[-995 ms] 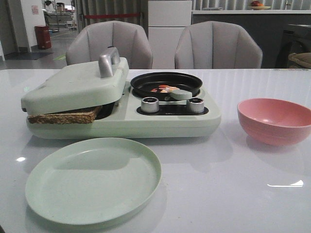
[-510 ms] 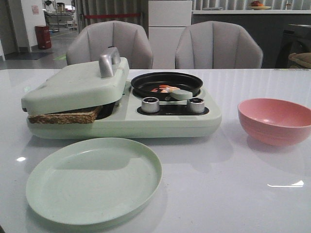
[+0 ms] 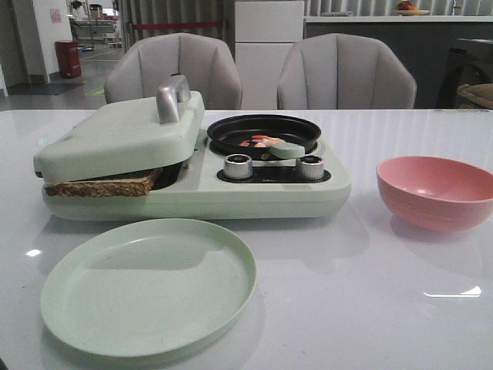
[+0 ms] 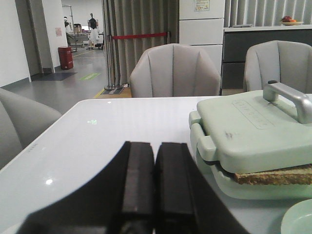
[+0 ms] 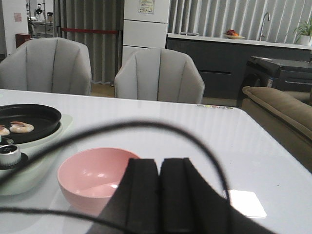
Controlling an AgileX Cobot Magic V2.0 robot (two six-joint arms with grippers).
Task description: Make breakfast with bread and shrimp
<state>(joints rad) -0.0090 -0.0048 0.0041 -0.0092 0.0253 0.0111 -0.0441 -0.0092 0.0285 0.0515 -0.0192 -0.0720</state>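
Note:
Bread (image 3: 100, 185) lies inside the pale green breakfast maker (image 3: 231, 193), clamped under its lowered lid (image 3: 115, 139); only the brown crust edge (image 4: 273, 175) sticks out. Pink-orange shrimp (image 3: 260, 142) lie in the black pan (image 3: 263, 129) on the maker's right half; the right wrist view also shows shrimp (image 5: 21, 127). My left gripper (image 4: 155, 146) is shut and empty, back from the maker's left end. My right gripper (image 5: 159, 162) is shut and empty, beside the pink bowl. Neither gripper appears in the front view.
An empty green plate (image 3: 148, 285) sits in front of the maker. An empty pink bowl (image 3: 436, 191) stands at the right. Two silver knobs (image 3: 238, 166) face the front. A metal handle (image 3: 171, 98) tops the lid. A black cable (image 5: 204, 151) loops across the right wrist view.

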